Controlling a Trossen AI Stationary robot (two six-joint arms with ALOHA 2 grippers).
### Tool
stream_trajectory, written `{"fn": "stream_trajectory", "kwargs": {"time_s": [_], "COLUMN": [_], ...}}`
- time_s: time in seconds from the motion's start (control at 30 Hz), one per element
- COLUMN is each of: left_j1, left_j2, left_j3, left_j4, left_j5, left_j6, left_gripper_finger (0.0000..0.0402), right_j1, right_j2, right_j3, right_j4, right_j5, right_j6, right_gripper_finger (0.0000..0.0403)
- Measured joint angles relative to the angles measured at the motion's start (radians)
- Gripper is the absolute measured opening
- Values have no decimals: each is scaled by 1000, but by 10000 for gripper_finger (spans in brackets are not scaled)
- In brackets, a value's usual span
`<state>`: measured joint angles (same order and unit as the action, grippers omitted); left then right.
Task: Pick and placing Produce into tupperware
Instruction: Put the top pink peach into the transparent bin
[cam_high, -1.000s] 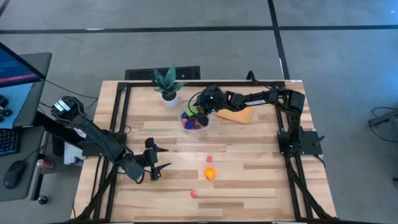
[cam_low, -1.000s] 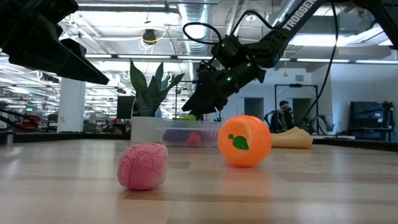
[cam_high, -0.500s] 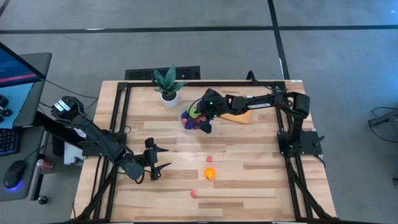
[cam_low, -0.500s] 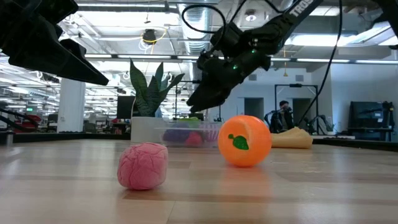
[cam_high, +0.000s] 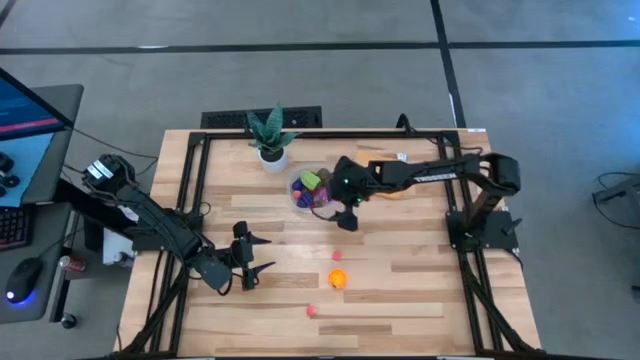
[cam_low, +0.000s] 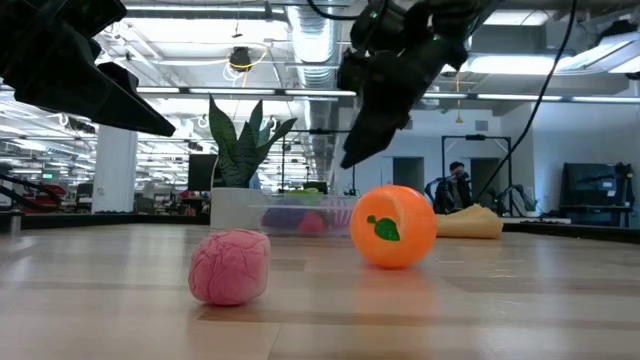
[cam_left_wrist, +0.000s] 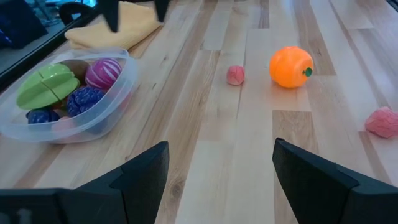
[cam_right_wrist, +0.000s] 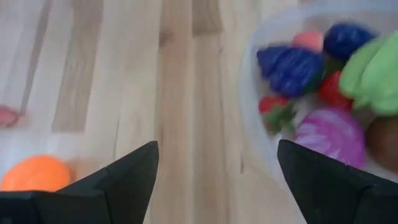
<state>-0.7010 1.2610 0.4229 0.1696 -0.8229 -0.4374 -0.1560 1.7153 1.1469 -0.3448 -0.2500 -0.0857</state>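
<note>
The table (cam_high: 400, 290) carried a half-done job: the tub (cam_high: 300, 198) sat near its far edge, just in front of the plant (cam_high: 268, 135), already holding a green piece (cam_left_wrist: 45, 87), a striped magenta one (cam_left_wrist: 103, 71) and some dark purple ones, with three pieces loose on the boards in front of it. The right gripper (cam_high: 347, 219) hung empty just off the tub's near right side, fingers spread wide, and looked set to go after one of the strays. To do that well I'd have come down straight over the small pink piece (cam_high: 337, 256), the one nearest the tub, keeping the fingers apart until they straddled it, since something that small and round would likely skid off if nudged; the orange (cam_high: 337, 279) beyond it would roll even more readily. The left gripper (cam_high: 248, 259) waited low and open, well off to the tub's near left. From above, the loose pieces were mere dots; the low view showed the orange's leaf mark and the wrinkled pink lump (cam_low: 230, 265) closest to the table's front. The wrist views looked into the tub too, and the right one caught a red strawberry (cam_right_wrist: 273, 112).
</note>
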Motion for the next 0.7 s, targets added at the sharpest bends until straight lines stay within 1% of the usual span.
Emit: {"fn": "stream_trajectory", "kwargs": {"time_s": [0.17,0.3,0.43,0.57,0.7], "left_j1": [0,0,0,0,0], "left_j2": [0,0,0,0,0], "left_j3": [0,0,0,0,0], "left_j4": [1,1,0,-1,-2], "left_j5": [0,7,10,13,13], "left_j6": [-6,-14,-15,-15,-15], "left_gripper_finger": [277,277,277,277,277], "right_j1": [65,111,149,187,233], "right_j2": [-35,-55,-77,-108,-152], "right_j3": [0,-13,-45,-119,-218], "right_j4": [-108,-147,-144,-126,-41], "right_j5": [80,141,184,236,283], "right_j6": [23,43,74,134,202], "right_gripper_finger": [348,343,337,331,329]}}
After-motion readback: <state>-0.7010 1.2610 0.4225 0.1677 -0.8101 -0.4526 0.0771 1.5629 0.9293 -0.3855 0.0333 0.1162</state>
